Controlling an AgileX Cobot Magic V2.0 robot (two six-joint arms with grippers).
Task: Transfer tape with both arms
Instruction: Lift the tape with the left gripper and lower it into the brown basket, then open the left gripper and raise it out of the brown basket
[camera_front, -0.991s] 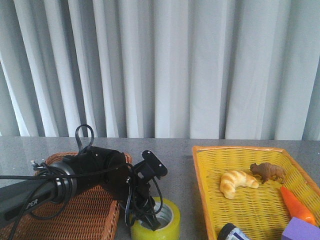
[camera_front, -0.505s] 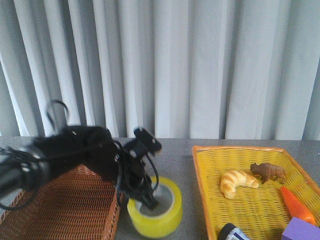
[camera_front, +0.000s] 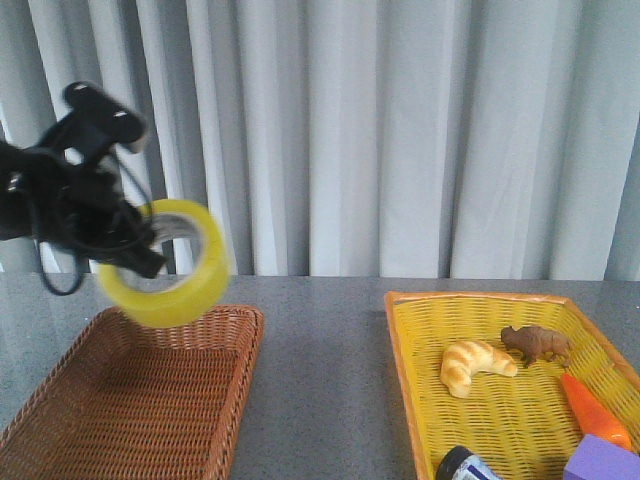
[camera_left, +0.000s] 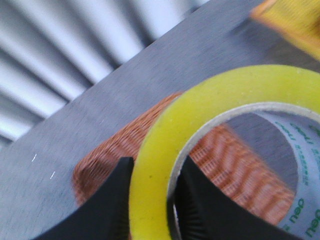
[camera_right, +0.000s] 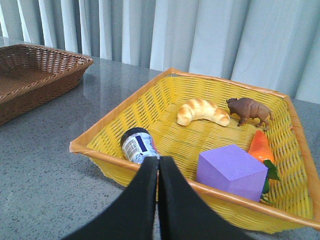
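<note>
Left gripper (camera_left: 150, 200): narrow, clamped on the wall of the tape (camera_front: 170, 262), one finger outside the yellow band, one inside the core. Tape: held in the air, tilted, above the far end of the brown basket (camera_front: 130, 400), clear of it; blurred in front view. Wrist view shows tape (camera_left: 200, 130) at the right and lower right of the frame, basket (camera_left: 120, 150) beneath.

Right gripper (camera_right: 158, 172): fingers pressed together, empty, at the near rim of the yellow basket (camera_right: 125, 107).

Yellow basket contents: croissant (camera_right: 202, 112), bison figure (camera_right: 250, 111), carrot (camera_right: 260, 148), purple block (camera_right: 231, 171), small jar (camera_right: 137, 145).
</note>
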